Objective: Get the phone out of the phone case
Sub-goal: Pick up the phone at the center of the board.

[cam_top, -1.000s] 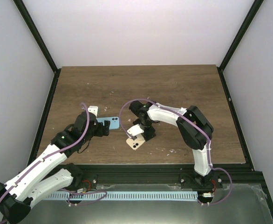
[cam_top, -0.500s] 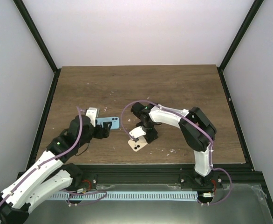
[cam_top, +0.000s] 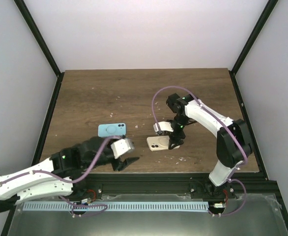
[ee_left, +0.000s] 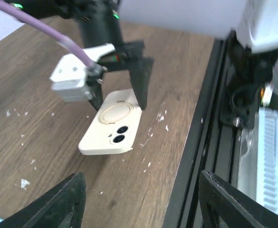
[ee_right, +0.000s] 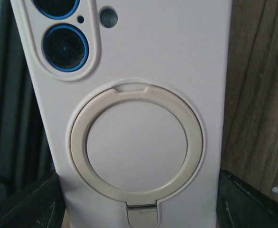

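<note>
A cream phone case with a ring stand is held by my right gripper, back up, above the wooden table; dark lenses with blue rims show in its camera cut-out. My right gripper stands over its right end, one finger against each long edge; the left wrist view shows this too. The case fills the right wrist view. A light-blue phone-shaped thing lies flat to the left, free of both grippers; I cannot tell phone from case. My left gripper is open and empty near the front edge.
The black frame rail runs along the table's front edge, close to my left gripper, and shows in the left wrist view. White crumbs are scattered on the wood. Black posts and white walls bound the table on three sides.
My left gripper rose and moved away from the blue thing to the front edge. My right gripper carried the cream case to the right and lifted it off the table.
</note>
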`<control>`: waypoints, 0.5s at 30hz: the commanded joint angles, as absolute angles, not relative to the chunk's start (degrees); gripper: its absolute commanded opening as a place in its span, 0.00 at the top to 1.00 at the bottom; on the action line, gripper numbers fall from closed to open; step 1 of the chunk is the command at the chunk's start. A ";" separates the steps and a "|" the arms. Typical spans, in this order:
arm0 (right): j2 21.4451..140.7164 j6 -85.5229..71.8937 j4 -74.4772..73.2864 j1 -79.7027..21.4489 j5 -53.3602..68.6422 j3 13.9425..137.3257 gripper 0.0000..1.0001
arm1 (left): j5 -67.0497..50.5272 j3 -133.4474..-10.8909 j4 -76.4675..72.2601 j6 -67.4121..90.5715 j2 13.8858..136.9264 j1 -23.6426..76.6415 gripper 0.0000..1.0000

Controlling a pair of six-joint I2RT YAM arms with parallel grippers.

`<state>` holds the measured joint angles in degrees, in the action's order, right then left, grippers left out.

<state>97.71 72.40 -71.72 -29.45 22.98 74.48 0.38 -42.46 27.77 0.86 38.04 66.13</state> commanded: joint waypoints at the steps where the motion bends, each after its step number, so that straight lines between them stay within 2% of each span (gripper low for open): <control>1: 93.07 70.22 -76.45 -29.71 33.54 74.91 0.40 | 7.35 -46.75 31.94 -17.37 44.16 72.04 0.33; 8: 90.81 69.06 -76.38 -29.95 38.83 74.43 0.40 | 10.43 -50.94 34.84 -29.16 52.58 74.17 0.34; 15: 89.64 68.05 -76.45 -31.32 43.04 74.00 0.40 | 15.70 -51.28 29.89 -39.63 57.12 75.41 0.37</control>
